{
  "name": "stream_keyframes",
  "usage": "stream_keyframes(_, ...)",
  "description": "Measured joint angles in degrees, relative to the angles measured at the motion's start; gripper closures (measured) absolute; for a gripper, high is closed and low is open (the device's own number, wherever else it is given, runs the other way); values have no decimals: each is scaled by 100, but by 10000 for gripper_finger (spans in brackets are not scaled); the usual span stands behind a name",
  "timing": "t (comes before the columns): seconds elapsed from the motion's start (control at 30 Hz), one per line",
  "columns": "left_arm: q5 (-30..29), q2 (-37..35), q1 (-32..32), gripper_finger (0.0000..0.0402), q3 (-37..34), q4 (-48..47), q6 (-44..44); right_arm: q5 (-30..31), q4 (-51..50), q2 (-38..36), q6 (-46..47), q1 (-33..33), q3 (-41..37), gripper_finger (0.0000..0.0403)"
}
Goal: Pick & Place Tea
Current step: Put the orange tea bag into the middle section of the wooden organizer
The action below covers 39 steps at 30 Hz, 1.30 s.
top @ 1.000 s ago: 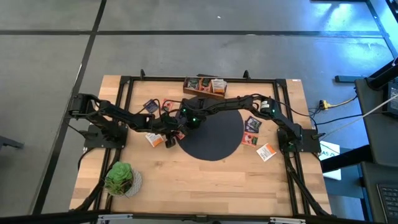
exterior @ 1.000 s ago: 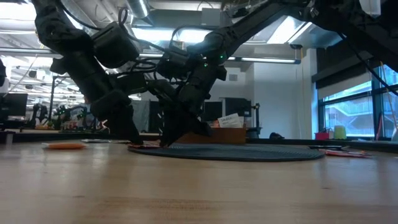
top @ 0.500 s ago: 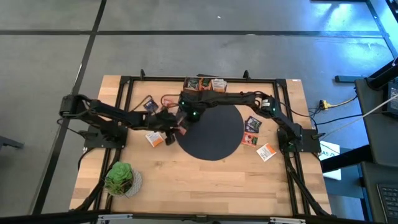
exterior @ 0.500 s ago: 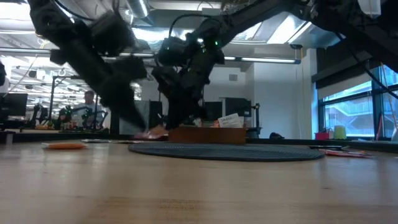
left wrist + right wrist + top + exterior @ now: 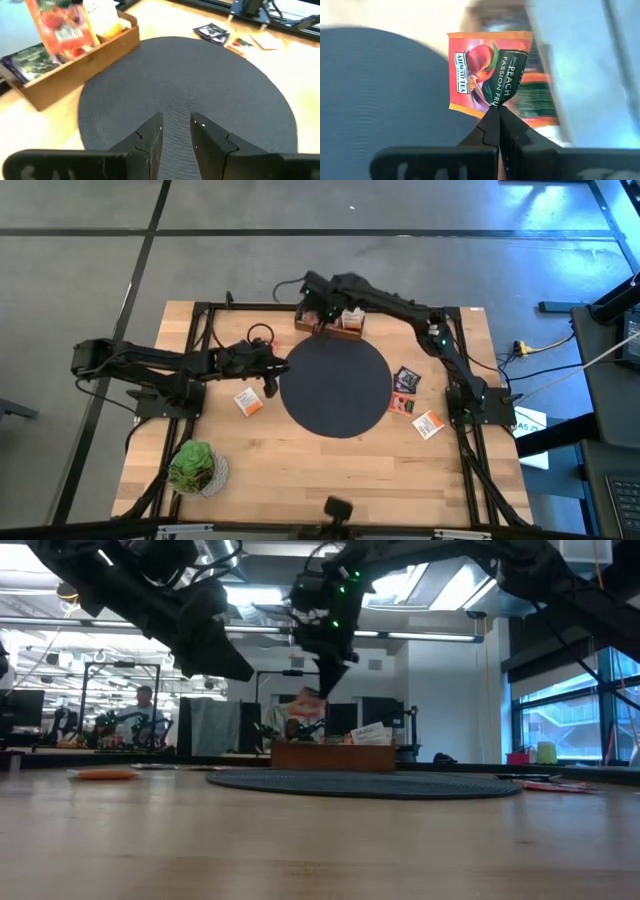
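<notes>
My right gripper (image 5: 322, 310) is at the table's far side, over a wooden box (image 5: 330, 321), shut on an orange tea packet (image 5: 487, 70). That packet also shows in the low view (image 5: 307, 704) and in the left wrist view (image 5: 61, 24). My left gripper (image 5: 273, 377) hovers open over the left rim of the black round mat (image 5: 336, 388), with nothing between its fingers (image 5: 176, 131). Other tea packets lie flat on the table, at least two left of the mat (image 5: 247, 402) and several to its right (image 5: 405, 379). My right gripper pinches the orange packet by one edge (image 5: 495, 103) between its two fingertips, and the foil creases there. The fingers point steeply down from above. The packet hangs below them, lifted clear, above the box's left end.
The wooden box (image 5: 75, 65) holds several more packets standing on edge. A green leafy plant (image 5: 194, 465) sits at the near left corner. Black frame rails (image 5: 200, 340) run along the table's sides. A person shows in the room beyond the table (image 5: 145, 705).
My right gripper has risen from the mat's left edge and swung toward the far edge, carrying the orange packet up off the table to above the box; its wrist has rolled. My left gripper has lifted, staying open.
</notes>
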Motion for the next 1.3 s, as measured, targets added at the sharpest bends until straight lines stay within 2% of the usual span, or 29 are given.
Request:
stream_keyframes(0.2,-43,44,93,306,2,-10,0,544,-262,24,-579,-565,-50,401)
stream_keyframes(0.37,-269,41,105,306,4,12,-1,514,-9,35,-820,-732,-52,401)
stream_keyframes(0.6,-308,39,113,306,4,-31,94,391,-120,32,-1064,-646,-237,400)
stream_keyframes(0.73,-399,37,113,306,7,-104,106,396,110,22,-1177,-570,-621,400)
stream_keyframes(0.9,-399,37,113,306,7,-113,106,810,358,40,-1192,-500,-1123,401)
stream_keyframes(1.0,-399,37,113,306,7,-112,106,826,437,40,-1167,-477,-1297,400)
stream_keyframes(1.3,-399,35,113,306,9,-114,107,671,798,38,-1194,-388,-1359,400)
